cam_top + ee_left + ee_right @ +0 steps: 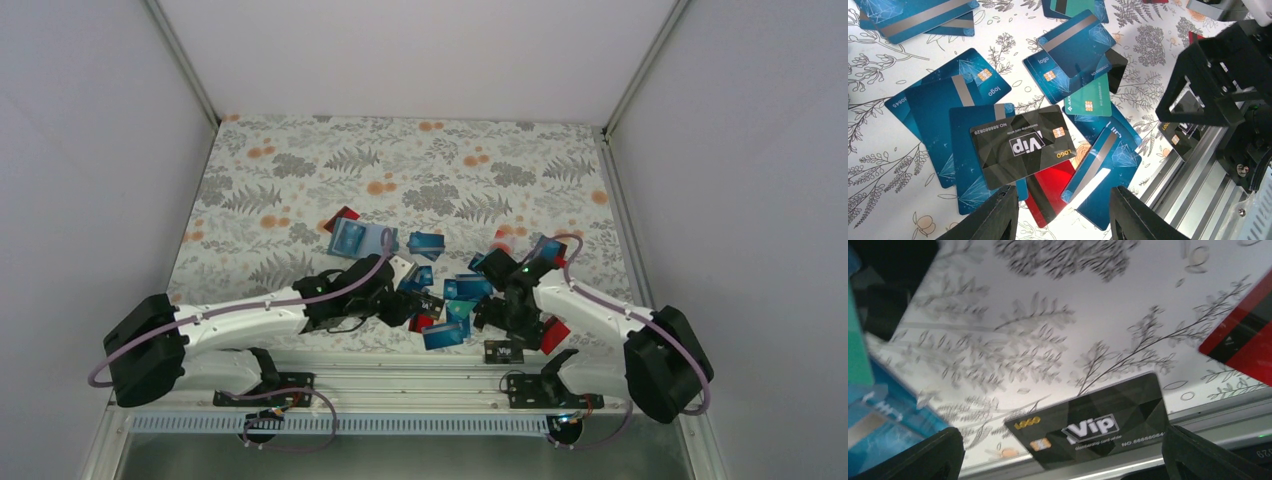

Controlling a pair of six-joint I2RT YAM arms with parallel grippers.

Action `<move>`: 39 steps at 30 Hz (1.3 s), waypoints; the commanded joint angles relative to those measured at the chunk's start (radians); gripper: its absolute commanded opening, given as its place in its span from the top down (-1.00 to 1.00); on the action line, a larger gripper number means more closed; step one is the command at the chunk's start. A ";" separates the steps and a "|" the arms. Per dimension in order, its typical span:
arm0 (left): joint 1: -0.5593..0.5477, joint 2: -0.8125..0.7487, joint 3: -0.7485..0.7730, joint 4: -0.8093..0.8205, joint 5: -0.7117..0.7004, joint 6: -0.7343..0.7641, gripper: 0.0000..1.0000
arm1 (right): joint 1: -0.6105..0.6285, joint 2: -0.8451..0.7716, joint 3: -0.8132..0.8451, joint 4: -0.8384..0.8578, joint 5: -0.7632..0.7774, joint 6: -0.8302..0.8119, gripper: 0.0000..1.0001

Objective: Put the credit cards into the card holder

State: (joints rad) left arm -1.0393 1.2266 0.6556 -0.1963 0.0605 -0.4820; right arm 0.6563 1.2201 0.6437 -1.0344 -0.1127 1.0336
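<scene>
The right gripper [1060, 447] hangs released, its two dark fingers spread wide with nothing between them. Just below it a black plastic card printed "Vip" [1093, 430] lies flat at the near edge of the table, its near side on or over the metal rail [400, 365]. A red card with a black stripe [1243, 335] lies to its right.

The left gripper [1062, 210] is also unclenched, jaws partly apart and gripping nothing. It hovers over the middle of the scatter of thin blue and teal credit cards [455, 300]. Directly under it a second black "Vip" card [1020, 145] rests on several blue ones, with a red card [1048, 192] and a blue card with a grey stripe [1100, 175] tucked beneath its near side. A green card [1090, 100] sits further off.

The card holder, a squarish dull-blue soft wallet [352, 240], seems to lie at the far left of the scatter, past the left wrist and well apart from the right gripper. A blue card can be seen in it.

The likeliest trouble is the black card by the rail: a finger sliding under it could push it off the table edge. In the pile, overlapping cards may come up two at a time or shift. The two arms work close together and could knock each other.

The table wears a pale cloth [300, 170] printed with grey ferns and orange flowers. Plain white walls [80, 150] close in three sides
</scene>
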 commanded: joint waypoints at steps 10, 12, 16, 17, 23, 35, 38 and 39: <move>-0.004 -0.042 -0.029 0.040 -0.005 0.027 0.08 | -0.193 -0.073 -0.130 0.161 -0.131 0.168 -0.99; -0.004 -0.041 -0.018 0.031 -0.008 0.032 0.08 | -0.194 -0.065 -0.178 0.207 -0.179 0.193 -1.00; -0.004 -0.063 -0.019 0.020 -0.020 0.032 0.08 | -0.193 -0.103 -0.179 0.155 -0.104 0.232 -1.00; -0.005 -0.070 -0.022 0.018 -0.022 0.032 0.08 | -0.192 -0.119 -0.191 0.165 -0.108 0.239 -1.00; 0.000 -0.067 -0.019 0.018 -0.024 0.033 0.08 | -0.159 -0.114 -0.218 0.225 -0.175 0.240 -0.99; 0.005 -0.068 -0.023 0.017 -0.018 0.028 0.09 | 0.070 0.096 -0.093 0.384 -0.229 0.329 -0.99; 0.007 -0.073 -0.018 0.005 -0.027 0.031 0.09 | 0.100 0.135 -0.046 0.364 -0.196 0.320 -0.99; 0.008 -0.073 -0.016 0.003 -0.029 0.032 0.09 | 0.108 0.142 -0.042 0.353 -0.186 0.319 -0.99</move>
State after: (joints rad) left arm -1.0355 1.1667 0.6228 -0.1829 0.0517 -0.4595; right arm 0.7273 1.3273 0.5461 -0.7380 -0.3672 1.3460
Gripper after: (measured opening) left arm 0.457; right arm 0.997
